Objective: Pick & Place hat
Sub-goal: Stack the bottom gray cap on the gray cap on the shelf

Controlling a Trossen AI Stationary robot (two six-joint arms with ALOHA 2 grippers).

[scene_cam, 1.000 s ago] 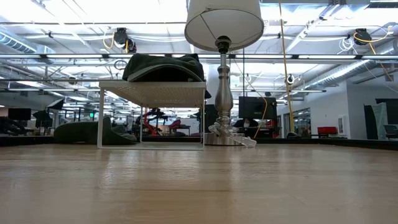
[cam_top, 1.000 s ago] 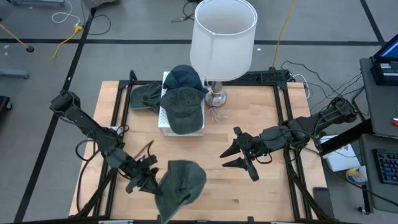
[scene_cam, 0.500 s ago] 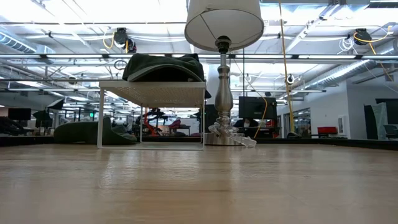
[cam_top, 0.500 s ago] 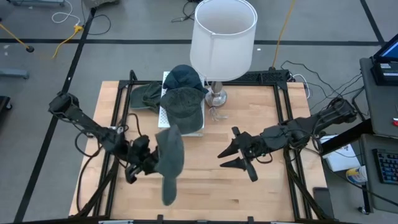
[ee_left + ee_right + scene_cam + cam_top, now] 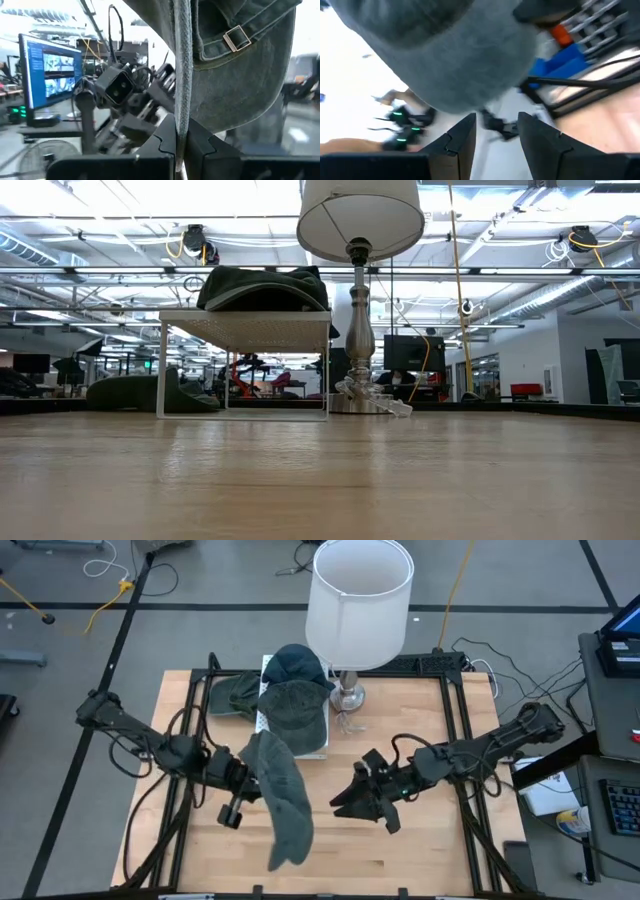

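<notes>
While the left hand (image 5: 243, 783) stays clamped on a limp grey-green denim cap (image 5: 281, 797) | right hand (image 5: 352, 802), fingers apart, should close squarely on the crown above the table (image 5: 420, 850).

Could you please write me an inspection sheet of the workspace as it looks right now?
Surface: light wooden tabletop in a black frame.
Job's things: grey-green fabric hat hanging in the air from the left gripper, which is shut on its edge; two more dark caps stacked on the white wire rack.
Clutter: silver-stemmed table lamp with white shade; another dark cap beside the rack.
Grippers: right gripper open, near the hanging hat.
Cables: black leads off the table's right edge.
Surroundings: grey floor, laptop.
</notes>
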